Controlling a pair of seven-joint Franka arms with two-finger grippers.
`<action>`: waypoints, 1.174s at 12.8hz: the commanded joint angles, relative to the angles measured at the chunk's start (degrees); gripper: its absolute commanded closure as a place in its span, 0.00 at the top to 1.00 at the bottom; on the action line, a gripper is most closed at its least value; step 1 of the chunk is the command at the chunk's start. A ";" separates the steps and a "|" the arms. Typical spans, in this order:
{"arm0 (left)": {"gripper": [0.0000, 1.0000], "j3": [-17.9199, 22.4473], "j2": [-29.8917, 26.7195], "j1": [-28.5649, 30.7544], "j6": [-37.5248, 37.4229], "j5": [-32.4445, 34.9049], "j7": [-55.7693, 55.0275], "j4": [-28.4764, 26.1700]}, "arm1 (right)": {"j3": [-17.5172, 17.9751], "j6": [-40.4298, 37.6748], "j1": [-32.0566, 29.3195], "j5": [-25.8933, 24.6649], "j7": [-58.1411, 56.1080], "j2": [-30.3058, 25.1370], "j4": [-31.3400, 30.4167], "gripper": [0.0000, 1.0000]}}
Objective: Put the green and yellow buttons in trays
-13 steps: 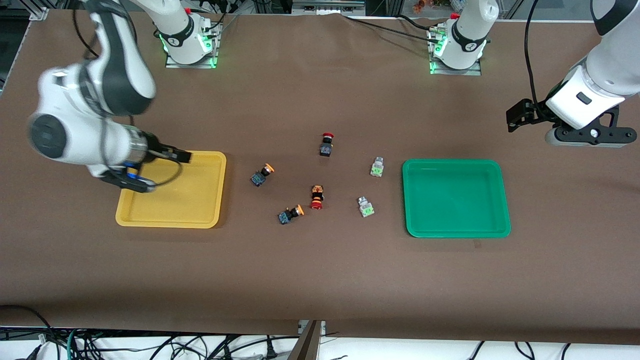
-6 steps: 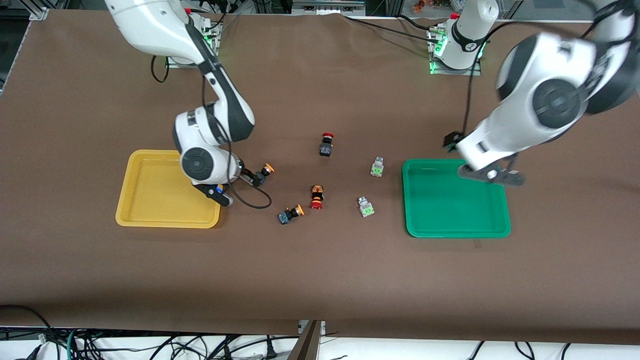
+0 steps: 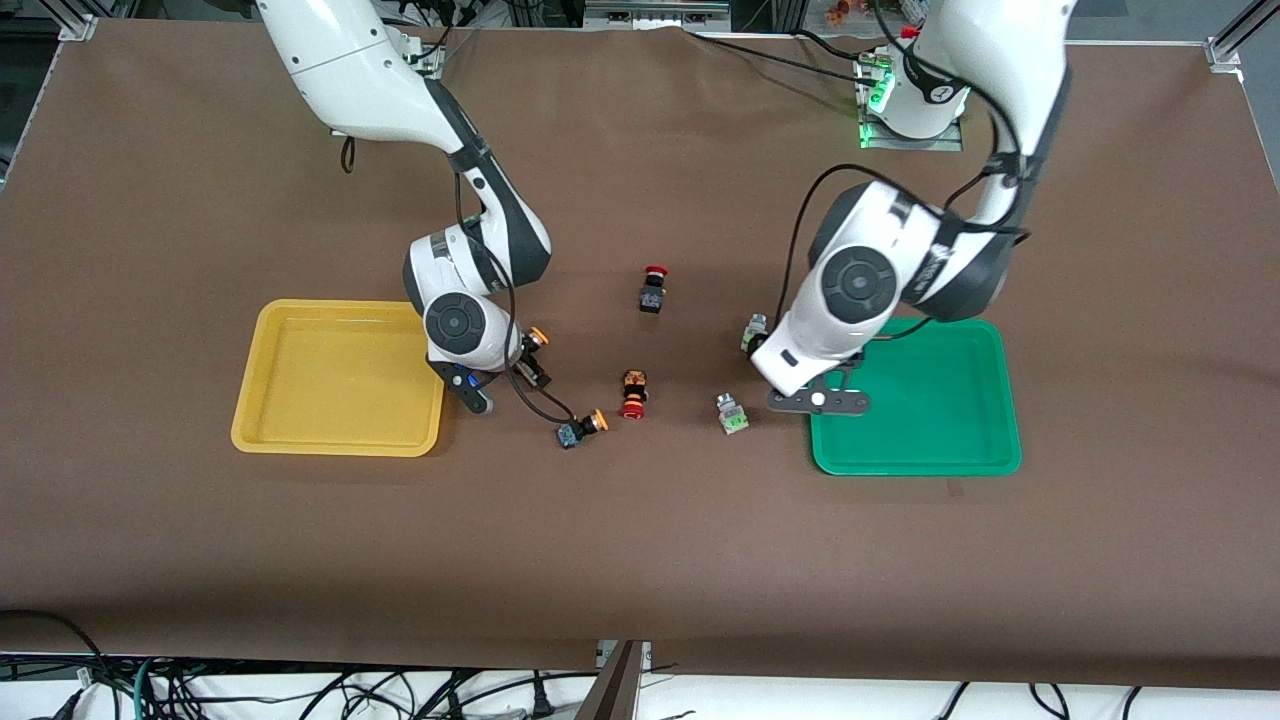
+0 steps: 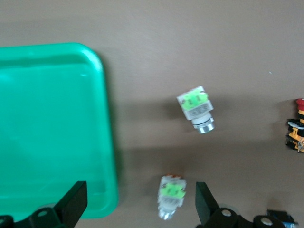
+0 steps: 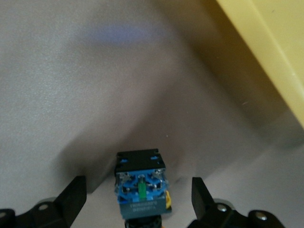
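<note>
Green and yellow buttons (image 3: 733, 414) lie mid-frame on the counter (image 3: 640, 560), outside both trays (image 3: 335, 378). Right end effector (image 5: 137, 209) straddles one yellow-capped button (image 5: 141, 187), fingers wide. Left end effector (image 4: 137, 213) hovers, spread wide, over a green one (image 4: 172, 194).

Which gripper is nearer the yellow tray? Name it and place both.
Right. The right gripper hangs open over a yellow-capped button beside the yellow tray; the left gripper is open beside the green tray.

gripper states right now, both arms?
Left gripper: open, over the table beside the green tray, a green button below its fingers, not gripped.
Right gripper: open, around a yellow button, not gripped.
</note>
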 commanded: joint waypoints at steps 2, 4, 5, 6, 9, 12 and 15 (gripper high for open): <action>1.00 0.68 -0.36 -2.79 17.34 -0.10 -0.78 -13.74 | -1.01 0.23 0.36 0.05 1.92 0.32 0.79 0.00; 1.00 0.68 0.43 -3.93 20.89 -0.10 -0.69 -16.49 | -2.84 -0.73 0.36 -1.18 1.05 -0.47 1.66 0.00; 1.00 0.68 0.70 -4.64 20.90 -0.10 -0.87 -16.58 | -4.60 -4.22 0.36 -1.36 0.52 -1.35 3.15 0.00; 1.00 0.68 1.13 -5.08 20.90 -0.10 -1.13 -16.67 | -6.53 -9.48 0.36 -1.53 -1.31 -1.53 5.95 0.00; 1.00 0.68 1.49 -6.40 20.90 -0.10 -1.22 -17.29 | -12.77 -23.99 -2.26 -1.53 -12.18 -1.53 12.55 0.00; 0.84 0.68 2.01 -6.40 20.99 -0.10 -1.13 -17.73 | -19.79 -30.18 -3.95 -1.89 -29.31 -1.27 11.35 0.00; 0.03 0.68 1.93 -6.23 20.29 -0.10 -0.52 -17.29 | -21.93 -24.67 -4.82 -3.56 -37.87 -1.00 4.59 0.00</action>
